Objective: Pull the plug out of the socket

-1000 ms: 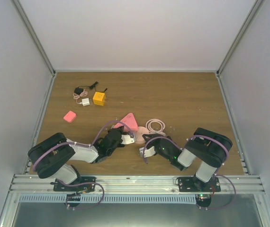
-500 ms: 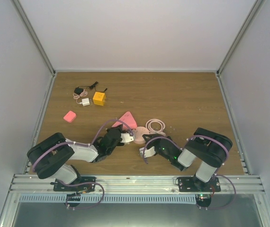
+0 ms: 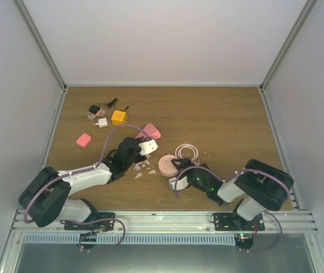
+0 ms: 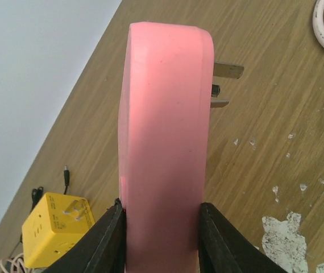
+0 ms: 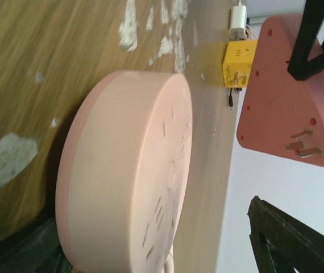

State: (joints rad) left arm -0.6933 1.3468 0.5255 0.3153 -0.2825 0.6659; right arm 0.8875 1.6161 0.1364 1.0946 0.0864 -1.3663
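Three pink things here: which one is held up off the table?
The flat pink triangle, pinched by the left gripper, metal prongs showing. The round pink disc and the small pink block lie on the table.

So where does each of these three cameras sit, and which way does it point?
Top: fixed above and behind, looking down at the table; the left arm and right arm show.
Left wrist: on the left arm, looking along the left claw, shut on the triangle, seen edge-on.
Right wrist: on the right arm, looking across the disc inside the open right claw.
Shared: both wrist views catch the triangle and the yellow cube.
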